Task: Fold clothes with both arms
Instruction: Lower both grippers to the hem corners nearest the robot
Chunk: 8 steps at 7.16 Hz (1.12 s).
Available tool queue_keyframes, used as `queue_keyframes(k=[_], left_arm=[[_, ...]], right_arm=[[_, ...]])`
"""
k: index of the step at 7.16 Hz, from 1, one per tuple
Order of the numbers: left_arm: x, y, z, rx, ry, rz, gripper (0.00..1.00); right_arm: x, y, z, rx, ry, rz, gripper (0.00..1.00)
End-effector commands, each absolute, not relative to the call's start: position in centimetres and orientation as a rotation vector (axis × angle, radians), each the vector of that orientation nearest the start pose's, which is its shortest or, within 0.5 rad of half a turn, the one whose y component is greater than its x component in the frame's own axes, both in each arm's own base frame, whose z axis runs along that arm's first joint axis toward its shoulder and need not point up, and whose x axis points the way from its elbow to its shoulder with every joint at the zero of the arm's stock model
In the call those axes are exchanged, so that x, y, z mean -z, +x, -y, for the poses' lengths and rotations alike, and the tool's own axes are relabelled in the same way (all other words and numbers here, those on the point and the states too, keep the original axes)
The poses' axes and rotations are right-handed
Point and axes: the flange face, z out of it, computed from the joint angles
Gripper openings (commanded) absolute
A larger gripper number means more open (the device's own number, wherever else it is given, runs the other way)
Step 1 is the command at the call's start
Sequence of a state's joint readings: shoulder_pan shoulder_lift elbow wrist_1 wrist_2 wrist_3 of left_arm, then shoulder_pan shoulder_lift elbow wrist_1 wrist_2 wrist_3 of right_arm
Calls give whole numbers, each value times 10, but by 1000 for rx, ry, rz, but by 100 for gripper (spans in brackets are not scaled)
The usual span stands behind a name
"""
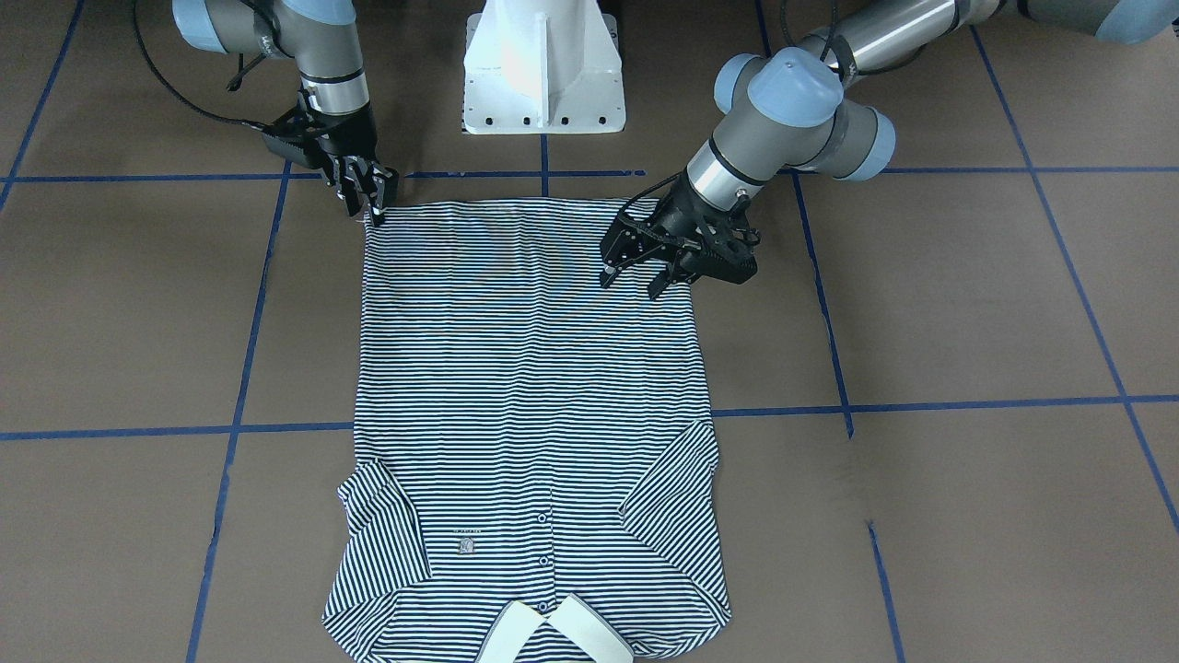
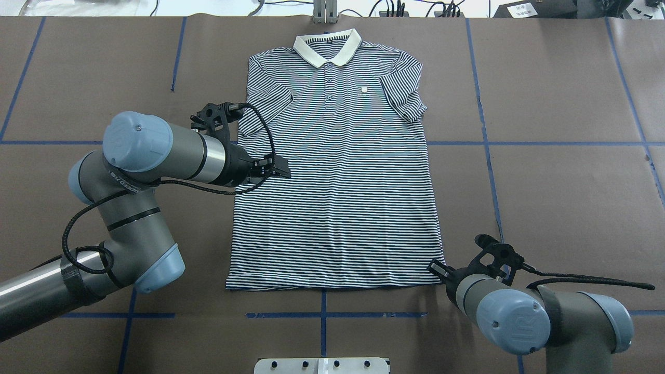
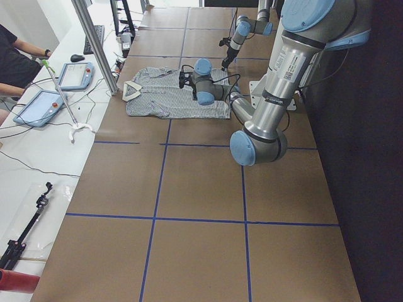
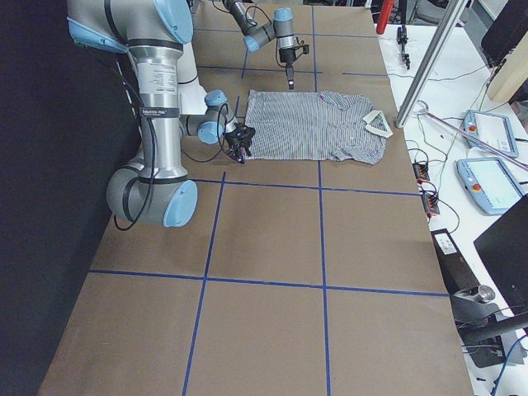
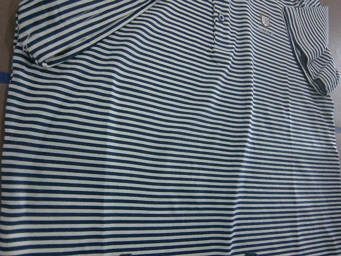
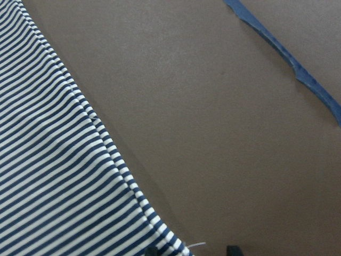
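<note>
Since polo shirt (image 2: 337,182) lies flat, front up, on table (image 2: 545,182), only sleeves folded in yet. Left gripper (image 1: 634,284) jaws apart over shirt side. Right gripper (image 1: 370,207) jaws apart at hem corner. Body folding left.

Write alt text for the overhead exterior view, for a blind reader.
A navy-and-white striped polo shirt lies flat on the brown table, cream collar farthest from the robot. The left end effector is above the shirt's left edge; the right end effector is at the shirt's near right corner.
</note>
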State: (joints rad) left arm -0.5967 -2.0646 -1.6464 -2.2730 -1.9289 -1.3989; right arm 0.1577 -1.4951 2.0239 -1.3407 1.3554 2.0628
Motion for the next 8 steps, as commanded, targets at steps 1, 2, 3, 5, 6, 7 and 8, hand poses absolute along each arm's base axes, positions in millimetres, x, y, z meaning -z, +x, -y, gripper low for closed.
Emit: queue_keyframes(k=[1,2,3,5,6,7,8], left_arm=[[-256,482,447,139,185,-1281,77],[-256,482,446,141,183,-1282,77],[-256,482,447,143,182,-1281,77],[-251,482,446,162,171,-1291,77],[-246,478,445,219,139,-1307,77],[-241,488,432,316,110,-1318,77],[-256,512,387,366,125,-1256,77]], right_arm=[[-382,-480,226,-686,68,813,0],[-373,-475,226,-687,65,833,0],[-373,-475,226,-687,65,832,0],[-369,-471,228,-691,65,843,0],[-362,-468,228,-693,63,856,0],[-360,-466,228,-693,62,860,0],[-355,-460,227,-691,67,838,0]])
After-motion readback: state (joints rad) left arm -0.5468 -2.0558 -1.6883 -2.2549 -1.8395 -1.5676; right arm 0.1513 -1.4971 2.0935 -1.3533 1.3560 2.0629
